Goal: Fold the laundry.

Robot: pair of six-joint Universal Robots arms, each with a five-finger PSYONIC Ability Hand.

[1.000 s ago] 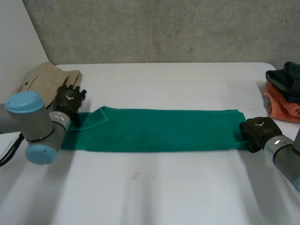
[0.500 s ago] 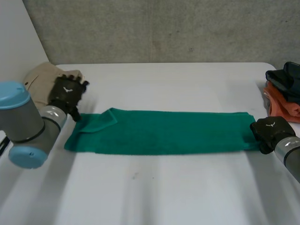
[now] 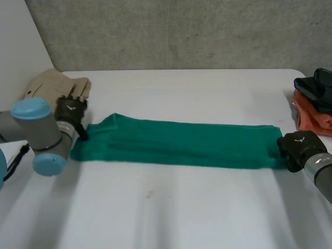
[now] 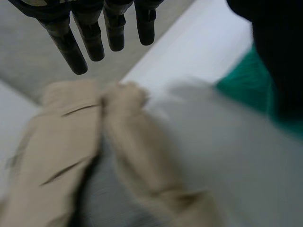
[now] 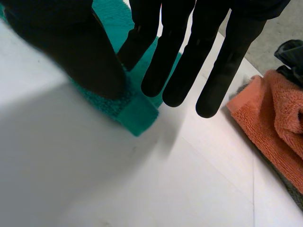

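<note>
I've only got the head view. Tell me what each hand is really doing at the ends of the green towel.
Observer: In the right wrist view, the right hand pinches the green towel between its thumb and nearest finger, just short of the corner. The other fingers are straight.
Operator: Now the left.
Observer: In the left wrist view, the left hand has straight fingers pointing toward the beige garment, clear of the towel.
Operator: Report its thumb.
Observer: The thumb is over the towel's edge, well apart from the fingers. I cannot tell whether it presses on the cloth.
</note>
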